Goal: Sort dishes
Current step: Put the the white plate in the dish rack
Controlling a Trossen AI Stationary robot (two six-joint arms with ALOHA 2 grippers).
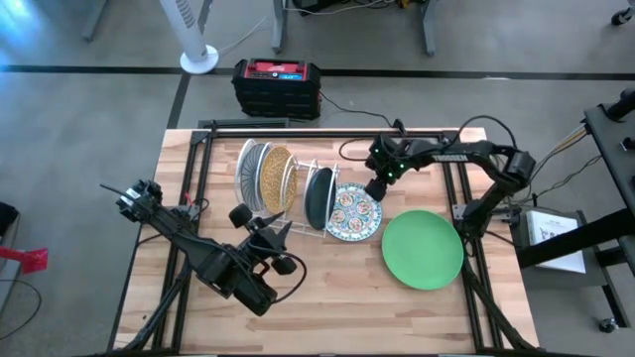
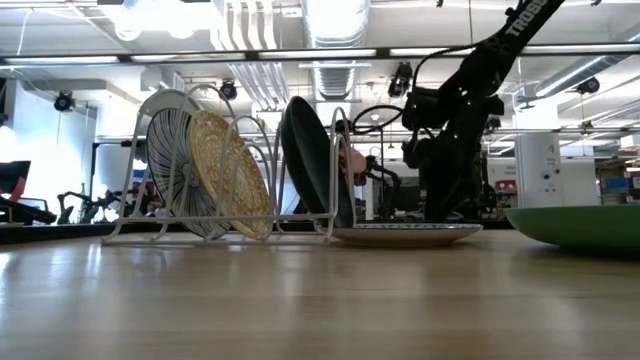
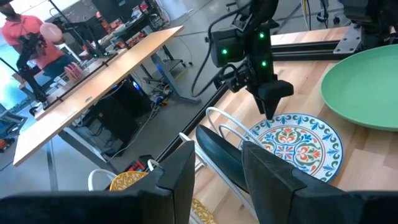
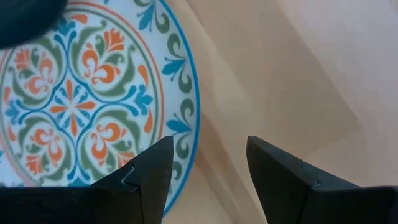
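The floral plate (image 1: 353, 212) lies flat on the table (image 1: 327, 307), its near-rack edge tucked against the foot of the white wire rack (image 1: 288, 183), roughly midway across the table and toward the far edge. Just beside it, toward the right edge, the light green plate (image 1: 423, 249) also lies flat, well clear of the rack. Standing in the rack's slots are the dark teal plate (image 1: 317, 196), the mustard speckled plate (image 1: 275, 178) and a pale ribbed plate (image 1: 254, 177) behind it.

The right gripper (image 4: 205, 171) hangs right over the rim of the floral plate (image 4: 74, 106), fingers apart with the blue rim band and bare wood between them. The left gripper (image 3: 217, 168) waits nearer the front edge, fingers spread too, looking across at the rack.

These look like glazed stoneware or ceramic: stiff, fairly heavy for their thickness, slick on the surface, and liable to chip if knocked against the wire or dropped. Lying flat, the floral plate offers only its rim. I'd say the hold has to be a pinch across the raised lip, one finger slid under the edge and one on top, closed firmly because glaze gives little friction. Held at one edge, the plate's weight will want to swing it down, so a deep bite would be wiser than a fingertip nip.
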